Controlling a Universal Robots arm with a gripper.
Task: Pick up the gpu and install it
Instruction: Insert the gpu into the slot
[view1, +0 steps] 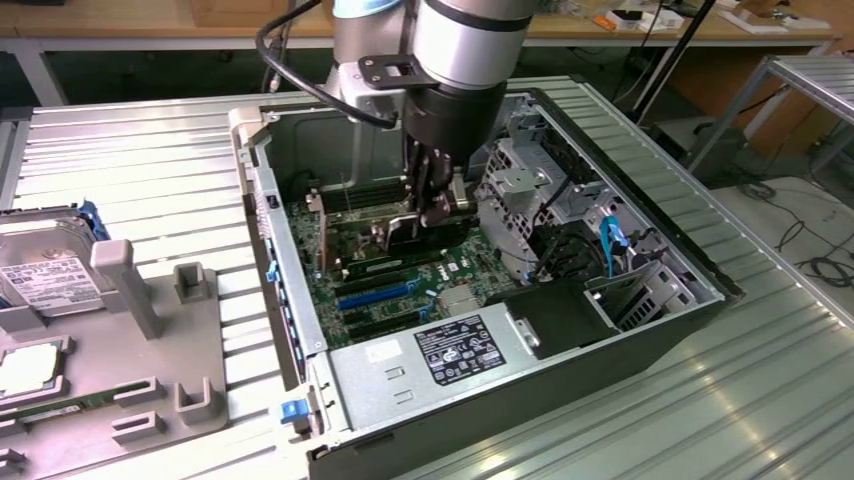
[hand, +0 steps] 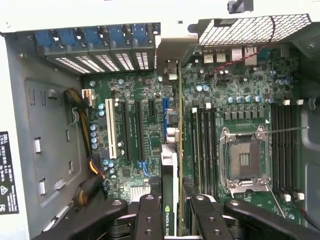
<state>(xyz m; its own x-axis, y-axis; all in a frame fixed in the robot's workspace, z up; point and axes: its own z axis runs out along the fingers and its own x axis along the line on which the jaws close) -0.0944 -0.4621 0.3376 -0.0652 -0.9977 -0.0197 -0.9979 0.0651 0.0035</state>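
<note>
Currently releasing gpu (hand: 169, 167) edge-on between gripper (hand: 174, 204) fingers, card jutting straight out toward motherboard (hand: 240, 105), inside open computer case (view1: 287, 290), beside expansion slots (hand: 123, 131).

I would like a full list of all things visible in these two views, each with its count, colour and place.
computer case: one, black and silver, open, lying on the table
table: one, silver ribbed metal, under everything
motherboard: one, green, inside the case
CPU socket: one, silver frame, on the motherboard
power supply: one, silver with a black label, at the case's near end
holder: one, grey, at the exterior view's left
hard drive: one, silver with a white label, on the holder
gpu: one, green and black, seen edge-on over the motherboard
robot arm: one, silver, reaching down into the case
claw: one, black, opening around the gpu
</note>
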